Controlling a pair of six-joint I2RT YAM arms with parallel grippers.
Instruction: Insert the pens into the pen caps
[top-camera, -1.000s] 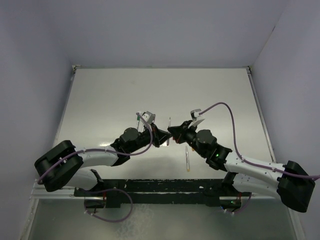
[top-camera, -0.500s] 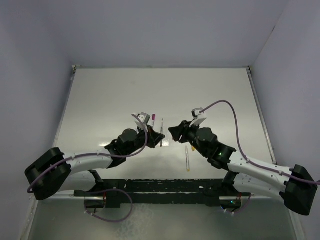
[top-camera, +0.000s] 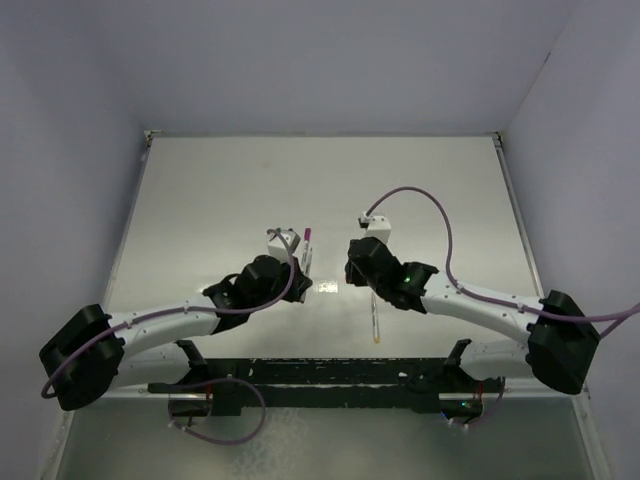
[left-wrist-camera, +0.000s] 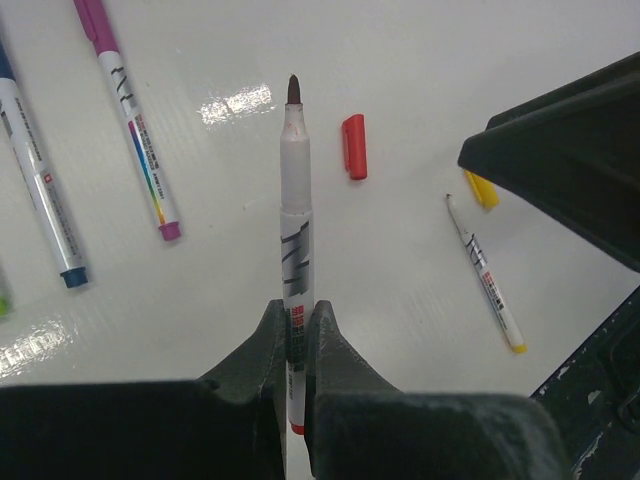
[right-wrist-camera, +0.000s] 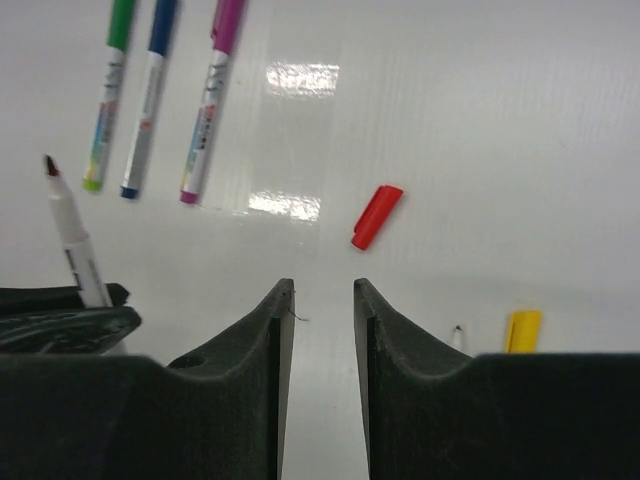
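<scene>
Black left claw: clenched on the lower barrel of the red pen, one jaw pressed to each side.
Red pen: uncapped, held off the tabletop with its dark red tip pointing away from the claw (the butt end pokes out behind the fingers).
Red cap: loose on the tabletop, just short of the pen tip and a little to its right in the left wrist view.
Right claw: released, jaws parted with nothing between them; the red cap lies ahead of it, slightly right.
Yellow cap: on the tabletop near the right claw, just beside the tip of the yellow pen.
Yellow pen: uncapped, lying flat.
Far side: the green pen, blue pen and magenta pen lie capped, side by side, well apart from the red cap.
</scene>
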